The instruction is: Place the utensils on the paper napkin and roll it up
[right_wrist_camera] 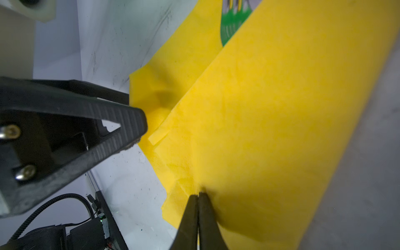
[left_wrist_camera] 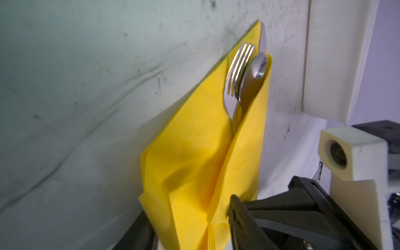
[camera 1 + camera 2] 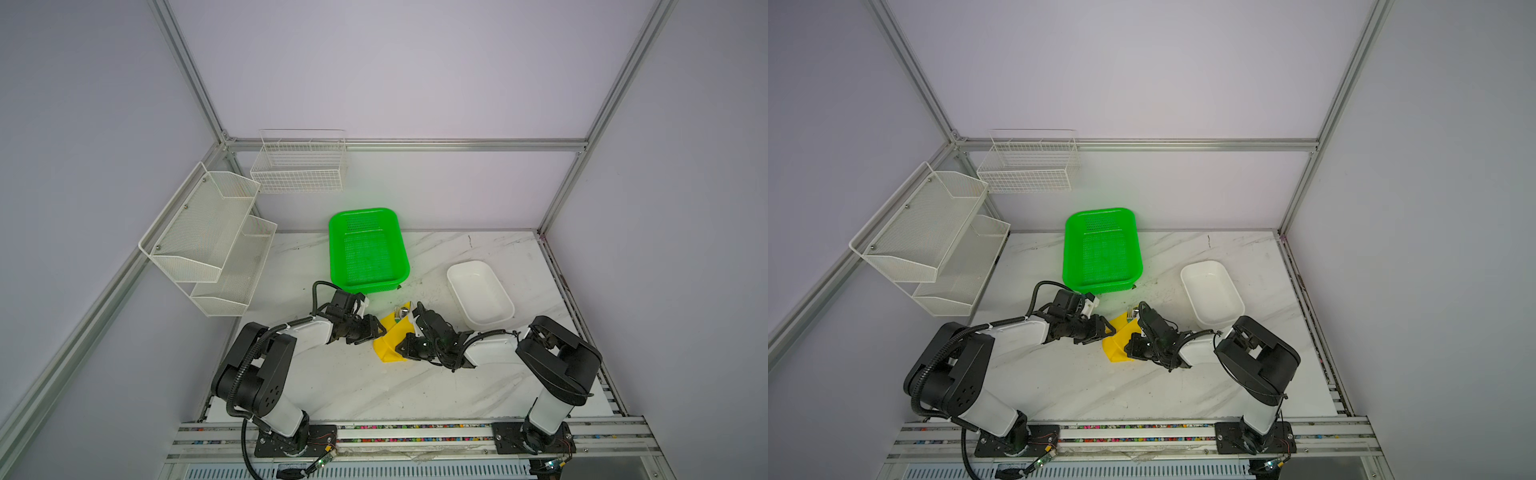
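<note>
Handles of the shiny silver fork [image 2: 236, 69], spoon [image 2: 258, 65] and knife [image 2: 263, 39] hidden in the folded bright yellow paper napkin [image 2: 190, 151], my left tool [image 2: 188, 227] cut off at the view's edge

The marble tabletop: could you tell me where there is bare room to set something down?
Free: the front stretch between the arm bases, and the back right corner behind the white tray. Crowded: the centre, where left fingers and right fingers meet at the yellow napkin.

Both top views look down from afar; wrist views (close) share the napkin [image 2: 194, 164].
</note>
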